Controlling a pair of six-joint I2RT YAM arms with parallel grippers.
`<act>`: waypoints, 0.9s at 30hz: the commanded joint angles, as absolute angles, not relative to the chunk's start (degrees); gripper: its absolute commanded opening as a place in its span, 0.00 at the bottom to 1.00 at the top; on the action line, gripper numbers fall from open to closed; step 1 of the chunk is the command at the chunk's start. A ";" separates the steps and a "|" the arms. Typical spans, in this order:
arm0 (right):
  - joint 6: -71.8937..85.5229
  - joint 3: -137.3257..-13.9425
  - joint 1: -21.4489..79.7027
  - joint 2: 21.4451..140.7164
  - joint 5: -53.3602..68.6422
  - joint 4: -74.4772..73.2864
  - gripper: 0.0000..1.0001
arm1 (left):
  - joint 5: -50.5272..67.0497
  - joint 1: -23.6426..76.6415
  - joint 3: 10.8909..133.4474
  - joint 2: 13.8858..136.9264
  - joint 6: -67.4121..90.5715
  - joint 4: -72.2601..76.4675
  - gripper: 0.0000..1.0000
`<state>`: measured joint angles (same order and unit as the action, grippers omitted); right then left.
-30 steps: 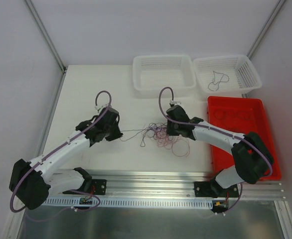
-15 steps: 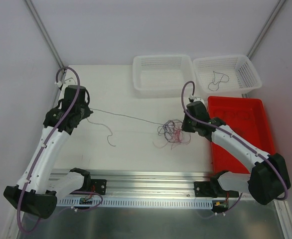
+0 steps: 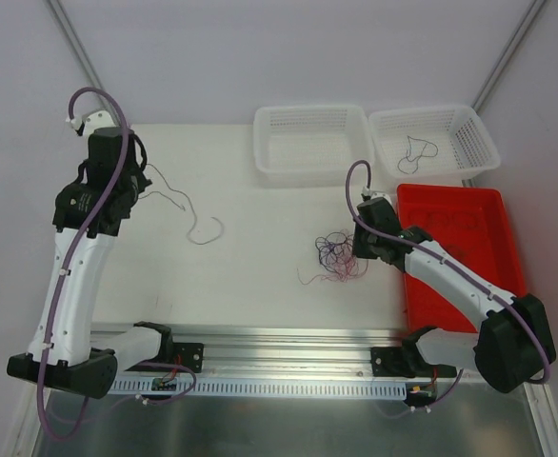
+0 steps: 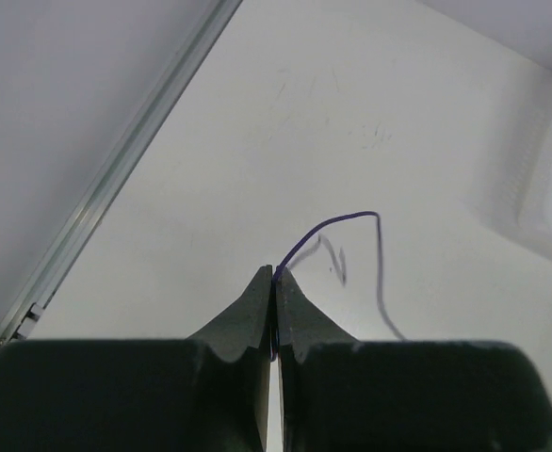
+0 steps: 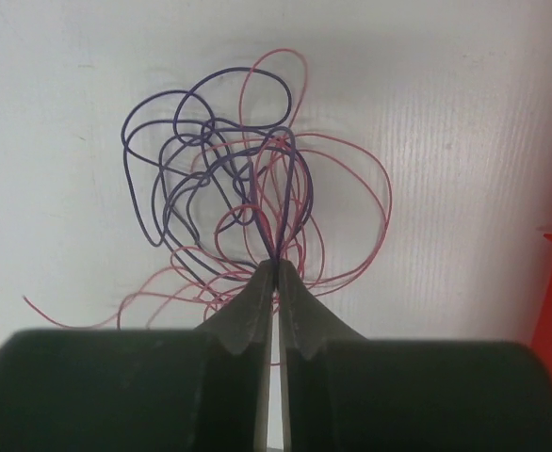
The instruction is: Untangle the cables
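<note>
A tangle of hair-thin red and purple cables (image 3: 335, 255) lies on the white table right of centre. My right gripper (image 3: 352, 251) is shut on the tangle's right edge. In the right wrist view its jaws (image 5: 276, 266) pinch several red and purple strands, and the loops (image 5: 221, 160) fan out ahead. One purple cable (image 3: 191, 231) lies apart from the tangle, curling across the left half of the table. My left gripper (image 3: 138, 179) is at the far left, raised, and shut on that cable partway along. In the left wrist view (image 4: 274, 275) the cable (image 4: 351, 218) arcs away from the shut tips.
Two white baskets stand at the back, one (image 3: 312, 162) bare, the other (image 3: 469, 143) holding a black cable (image 3: 417, 150). A red tray (image 3: 493, 252) sits at the right beside the right arm. A metal rail (image 3: 288, 333) runs along the near edge.
My left arm swung up and to the far left, drawing one purple cable out of the tangle until it came free. My right gripper shifted right with the tangle.
</note>
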<state>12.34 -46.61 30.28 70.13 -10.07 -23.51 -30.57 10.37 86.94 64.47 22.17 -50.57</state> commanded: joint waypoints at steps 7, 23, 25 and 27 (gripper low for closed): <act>11.69 -44.38 29.97 68.29 -10.02 -24.44 0.05 | -31.92 9.75 104.14 68.20 17.23 -53.79 0.00; 0.36 -60.46 36.74 62.67 -2.64 -31.37 0.74 | -0.09 12.90 95.28 68.82 9.76 -49.40 0.00; 0.35 -62.13 37.18 61.97 1.81 -30.85 0.77 | 1.58 15.02 93.88 68.73 8.79 -49.13 0.00; 0.35 -63.63 37.88 61.00 4.73 -28.66 0.79 | 2.19 18.43 93.17 68.56 8.70 -48.61 0.00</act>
